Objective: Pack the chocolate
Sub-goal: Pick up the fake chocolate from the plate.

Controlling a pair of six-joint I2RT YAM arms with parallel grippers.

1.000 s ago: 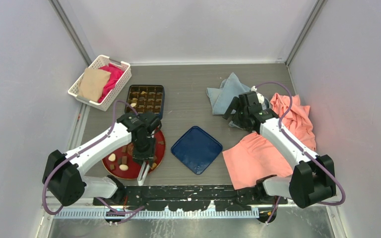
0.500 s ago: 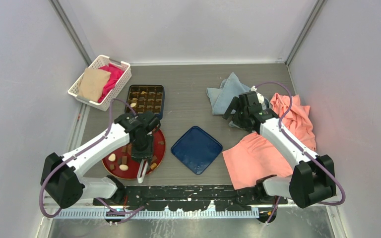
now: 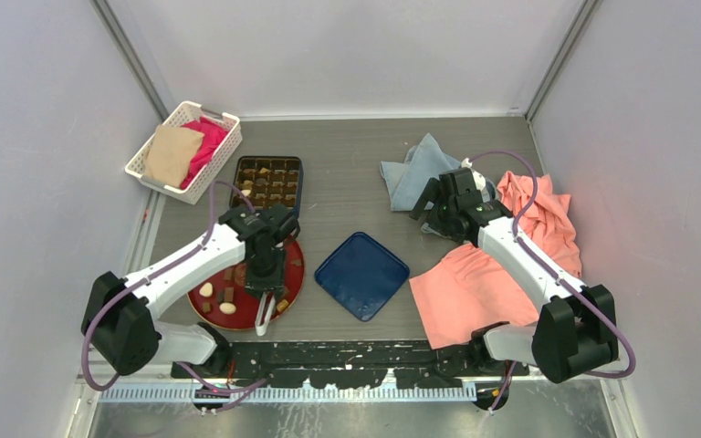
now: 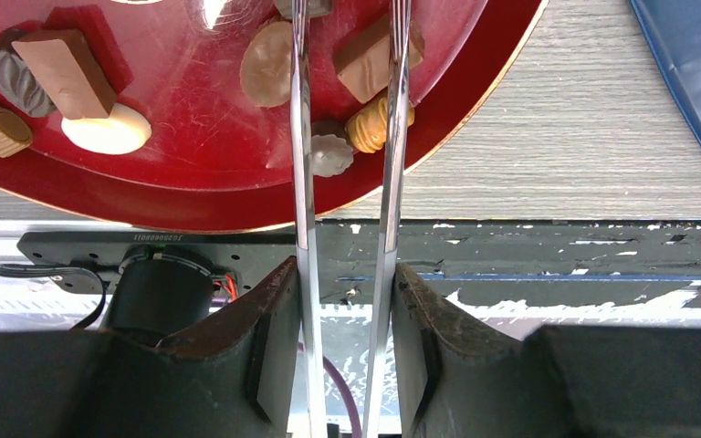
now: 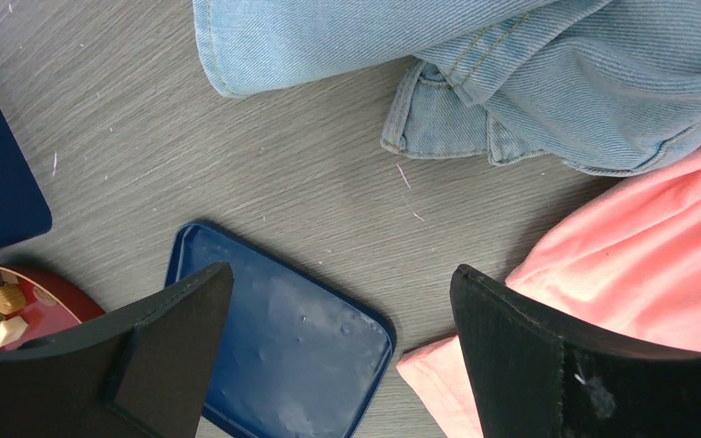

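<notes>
Since one second ago, the left claw (image 4: 345,283) and its metal tongs (image 4: 303,182) have shifted slightly over the round red plate (image 4: 192,196); the right arm is unchanged. The left claw is clamped on the tongs, whose two blades run out across the plate's near rim. Chocolate pieces (image 4: 64,73) lie loose on the plate, several of them between or touching the blades. More pieces sit in the compartments of a dark box (image 3: 270,182) just beyond the plate. The right claw (image 5: 340,301) stands wide apart and holds nothing. It hangs above the tabletop (image 5: 265,155), near a blue lid (image 5: 283,338), a denim cloth (image 5: 529,73) and a pink cloth (image 5: 639,246).
</notes>
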